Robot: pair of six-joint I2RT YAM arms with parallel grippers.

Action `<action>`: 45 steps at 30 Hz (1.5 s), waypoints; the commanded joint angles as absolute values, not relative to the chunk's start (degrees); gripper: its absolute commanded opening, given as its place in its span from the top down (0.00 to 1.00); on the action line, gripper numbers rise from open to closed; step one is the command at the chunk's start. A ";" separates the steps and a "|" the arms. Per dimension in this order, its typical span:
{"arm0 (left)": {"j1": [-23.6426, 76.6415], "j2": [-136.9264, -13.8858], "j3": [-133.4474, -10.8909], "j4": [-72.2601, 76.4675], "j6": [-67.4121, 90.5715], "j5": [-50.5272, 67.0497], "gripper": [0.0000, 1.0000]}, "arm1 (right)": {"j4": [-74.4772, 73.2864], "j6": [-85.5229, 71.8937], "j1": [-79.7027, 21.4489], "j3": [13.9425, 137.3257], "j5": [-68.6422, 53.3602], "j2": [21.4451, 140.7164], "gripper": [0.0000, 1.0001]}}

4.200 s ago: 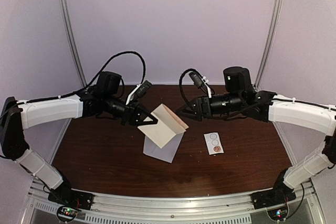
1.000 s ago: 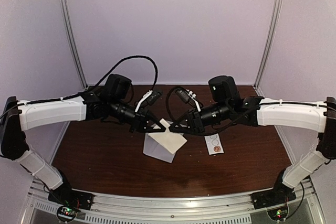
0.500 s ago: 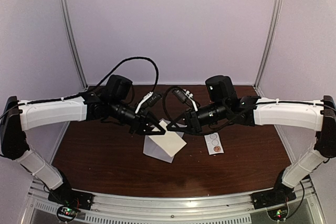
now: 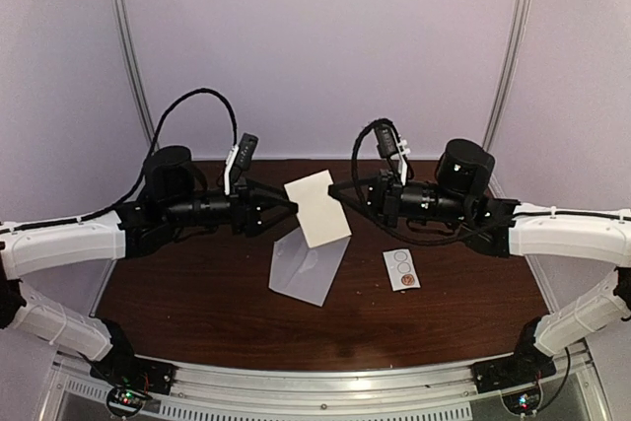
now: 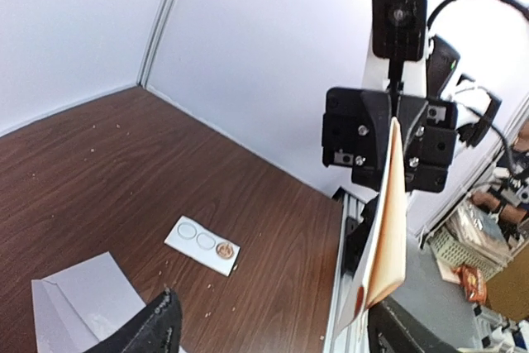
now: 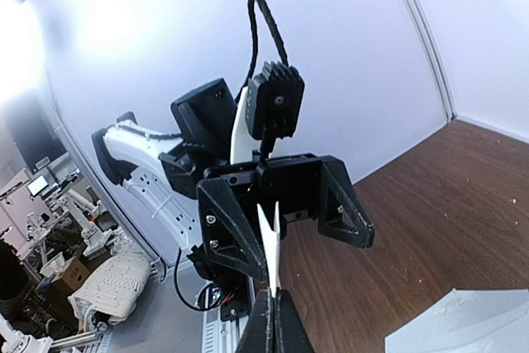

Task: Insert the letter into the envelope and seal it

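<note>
The letter point(image 4: 317, 207), a cream folded sheet, hangs in the air over the middle of the table. My right gripper point(image 4: 340, 193) is shut on its right edge, and in the right wrist view the fingers point(image 6: 275, 320) pinch the sheet point(image 6: 270, 241) edge-on. My left gripper point(image 4: 288, 206) stands open at the letter's left edge, its jaws wide apart and off the paper. The left wrist view shows the letter point(image 5: 388, 221) edge-on near one finger. The pale grey envelope point(image 4: 308, 269) lies flat on the table under the letter, its flap pointing toward the back.
A small white sticker strip point(image 4: 401, 269) with circles lies on the brown table point(image 4: 197, 293) to the right of the envelope, and it also shows in the left wrist view point(image 5: 202, 245). White walls and metal posts close in the table's sides and back.
My left gripper has opened and let go of the letter, and it has risen a little. The right gripper, now shut on the letter, has lifted it up and to the right.
</note>
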State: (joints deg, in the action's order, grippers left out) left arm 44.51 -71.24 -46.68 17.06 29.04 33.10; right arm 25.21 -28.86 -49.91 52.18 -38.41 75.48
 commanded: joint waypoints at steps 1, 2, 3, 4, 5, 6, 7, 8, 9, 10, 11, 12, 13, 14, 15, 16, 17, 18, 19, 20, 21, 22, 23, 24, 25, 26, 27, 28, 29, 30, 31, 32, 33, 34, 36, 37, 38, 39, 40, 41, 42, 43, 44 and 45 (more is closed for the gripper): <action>46.12 -71.64 -45.30 34.49 39.45 34.00 0.21 | 43.42 -34.83 -50.40 49.49 -32.27 74.59 1.00; 46.96 -72.14 -45.51 35.85 40.13 34.95 0.21 | 45.34 -35.29 -50.49 49.26 -31.99 74.78 1.00; 47.76 -72.50 -45.72 36.83 40.57 35.46 0.21 | 47.41 -35.82 -50.47 49.10 -31.95 74.98 1.00; 48.49 -72.79 -45.91 37.20 40.82 35.72 0.21 | 48.78 -36.33 -50.57 48.98 -31.83 75.18 1.00; 48.97 -72.95 -46.14 37.32 41.09 35.58 0.21 | 49.92 -36.72 -50.62 48.88 -31.94 75.34 1.00; 49.23 -73.00 -46.21 37.79 41.52 35.33 0.22 | 50.82 -37.12 -50.75 48.76 -31.86 75.48 1.00; 49.29 -73.18 -46.06 38.88 42.23 35.23 0.25 | 51.74 -37.32 -50.86 48.51 -31.68 75.57 1.00; 49.26 -73.20 -45.67 40.35 42.84 35.25 0.29 | 52.46 -37.57 -50.96 48.32 -31.60 75.66 1.00; 49.30 -73.21 -45.29 41.66 43.51 35.03 0.34 | 52.69 -37.69 -51.04 48.12 -31.19 75.63 1.00; 49.31 -73.36 -45.00 42.91 44.15 34.78 0.38 | 52.87 -37.70 -51.14 47.88 -30.72 75.59 1.00; 49.31 -73.60 -44.96 43.57 44.49 34.61 0.43 | 52.91 -37.63 -51.14 47.70 -30.30 75.51 1.00; 49.31 -73.94 -45.06 44.10 44.75 34.63 0.46 | 52.84 -37.62 -51.23 47.64 -30.14 75.50 1.00; 49.28 -74.21 -45.28 44.43 45.02 34.53 0.49 | 52.68 -37.54 -51.26 47.71 -30.11 75.50 1.00; 49.29 -74.49 -45.40 44.65 45.18 34.44 0.50 | 52.53 -37.42 -51.36 47.80 -30.10 75.56 1.00; 49.30 -74.79 -45.65 45.07 45.36 34.57 0.52 | 52.41 -37.32 -51.41 47.81 -30.14 75.58 1.00; 49.25 -75.06 -46.04 45.24 45.46 34.73 0.54 | 52.20 -37.14 -51.49 47.93 -30.21 75.71 1.00; 49.30 -75.18 -46.38 45.26 45.52 34.67 0.56 | 51.88 -37.03 -51.55 48.06 -30.31 75.80 1.00; 49.31 -75.39 -46.63 45.26 45.53 34.76 0.58 | 51.59 -36.92 -51.51 48.22 -30.51 75.96 1.00; 49.31 -75.52 -46.86 45.22 45.47 34.72 0.59 | 51.33 -36.80 -51.58 48.52 -30.76 76.21 1.00; 49.30 -75.65 -47.00 45.12 45.42 34.67 0.62 | 50.98 -36.68 -51.59 48.71 -31.04 76.47 1.00; 49.31 -75.75 -47.11 44.85 45.38 34.56 0.64 | 50.72 -36.59 -51.67 48.91 -31.29 76.66 1.00; 49.31 -75.85 -47.20 44.75 45.36 34.51 0.66 | 50.34 -36.54 -51.74 49.09 -31.55 76.82 1.00; 49.31 -75.85 -47.27 44.74 45.33 34.44 0.67 | 50.02 -36.42 -51.82 49.37 -31.71 77.04 1.00; 49.31 -75.89 -47.25 44.59 45.35 34.33 0.68 | 49.70 -36.21 -51.85 49.44 -31.97 77.22 1.00; 49.31 -75.86 -47.24 44.56 45.35 34.29 0.68 | 49.32 -36.01 -51.85 49.54 -32.07 77.25 1.00; 49.28 -75.83 -47.20 44.59 45.40 34.32 0.68 | 48.85 -35.83 -51.93 49.64 -32.14 77.33 1.00; 49.30 -75.77 -47.09 44.56 45.36 34.20 0.68 | 48.34 -35.58 -51.90 49.73 -32.17 77.34 1.00; 49.28 -75.57 -47.06 44.44 45.28 34.06 0.69 | 47.86 -35.33 -51.94 49.81 -32.17 77.31 1.00; 49.30 -75.43 -46.94 44.44 45.27 33.92 0.71 | 47.44 -35.15 -51.91 49.83 -32.21 77.26 1.00; 49.31 -75.35 -46.90 44.41 45.25 33.90 0.73 | 47.23 -35.03 -51.94 49.79 -32.24 77.21 1.00; 49.28 -75.33 -46.92 44.32 45.26 33.82 0.76 | 47.08 -34.99 -52.01 49.75 -32.20 77.15 1.00; 49.28 -75.32 -46.89 44.27 45.20 33.84 0.79 | 46.98 -34.87 -52.01 49.71 -32.23 77.17 1.00; 49.30 -75.37 -46.93 44.21 45.18 33.88 0.80 | 46.82 -34.89 -52.03 49.74 -32.26 77.12 1.00; 49.24 -75.40 -47.08 44.07 45.18 33.92 0.80 | 46.72 -34.85 -52.03 49.75 -32.37 77.09 1.00; 49.28 -75.41 -47.05 44.01 45.16 34.01 0.80 | 46.44 -34.76 -52.04 49.75 -32.34 77.01 1.00; 49.28 -75.41 -46.98 43.95 45.17 34.01 0.80 | 46.25 -34.59 -52.03 49.75 -32.35 76.95 1.00; 49.30 -75.31 -46.91 43.91 45.11 33.97 0.83 | 45.88 -34.50 -52.03 49.83 -32.27 76.91 1.00; 49.31 -75.18 -46.86 43.89 45.05 33.93 0.87 | 45.52 -34.37 -52.04 49.83 -32.19 76.84 1.00; 49.31 -75.01 -46.80 43.78 45.01 33.90 0.91 | 45.10 -34.16 -52.05 49.83 -32.14 76.68 1.00; 49.31 -74.85 -46.74 43.53 44.88 33.74 0.95 | 44.68 -33.97 -52.06 49.91 -31.90 76.69 1.00; 49.31 -74.74 -46.76 43.20 44.71 33.57 0.97 | 44.25 -33.79 -52.07 49.85 -31.71 76.53 1.00; 49.31 -74.52 -46.83 42.52 44.52 33.32 0.99 | 43.88 -33.67 -52.07 49.79 -31.51 76.36 1.00; 49.31 -74.34 -46.95 41.63 44.25 33.00 1.00 | 43.41 -33.52 -52.11 49.83 -31.25 76.16 1.00; 49.31 -74.17 -47.16 40.39 43.76 32.65 1.00 | 42.76 -33.30 -52.07 49.88 -30.80 75.93 1.00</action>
